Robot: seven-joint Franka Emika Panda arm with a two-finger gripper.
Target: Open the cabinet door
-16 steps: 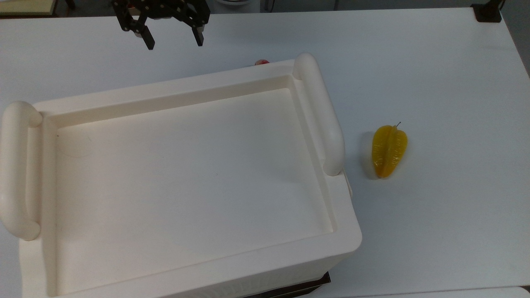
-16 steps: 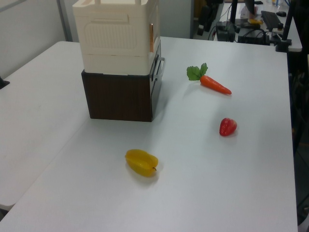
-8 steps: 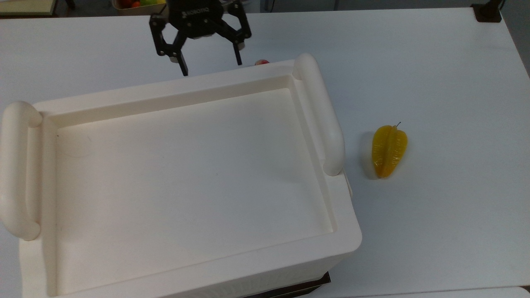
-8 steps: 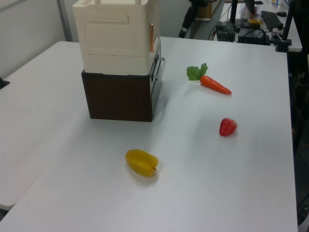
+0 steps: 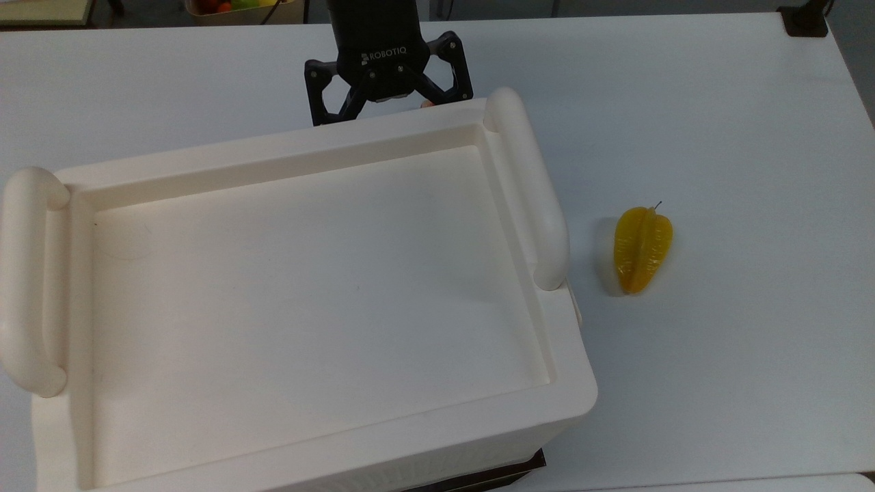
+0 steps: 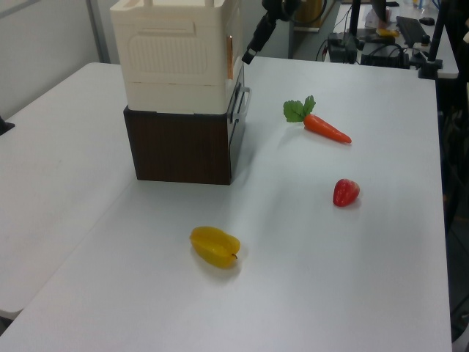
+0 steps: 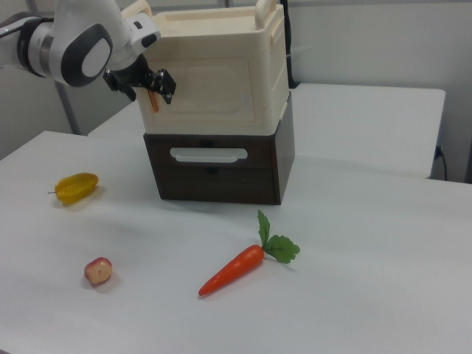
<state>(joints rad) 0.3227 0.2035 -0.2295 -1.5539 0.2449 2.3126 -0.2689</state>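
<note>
**Door.** The door (image 7: 214,90) formed the upper front face of the cabinet (image 5: 273,154), above the cabinet's dark base. It stood closed, flush with the cabinet's cream body. An orange strip (image 7: 153,100) marked the door's edge at the cabinet's front corner, on the right view's left.

**Handling, as judged.** The panel looked thin, light and smooth, stiff enough to swing but liable to flex. No knob was visible. The free edge at the orange strip appeared the only place to take hold. A pinch or hook there would probably do, with a gentle pull outward along the door's arc. Slipping off the smooth plastic seemed the main risk, or dragging the whole cabinet along.

**Gripper.** The gripper (image 7: 145,88) hung close to that same front corner of the cabinet, at door height. Its fingers were spread wide and held nothing. Contact with the door could not be confirmed.

**Surroundings.** A carrot (image 7: 240,267) and a red fruit (image 7: 98,271) lay on the table (image 7: 369,221) before the cabinet's front. A yellow fruit (image 7: 76,186) lay off the cabinet's side. All were well apart from the door.
</note>
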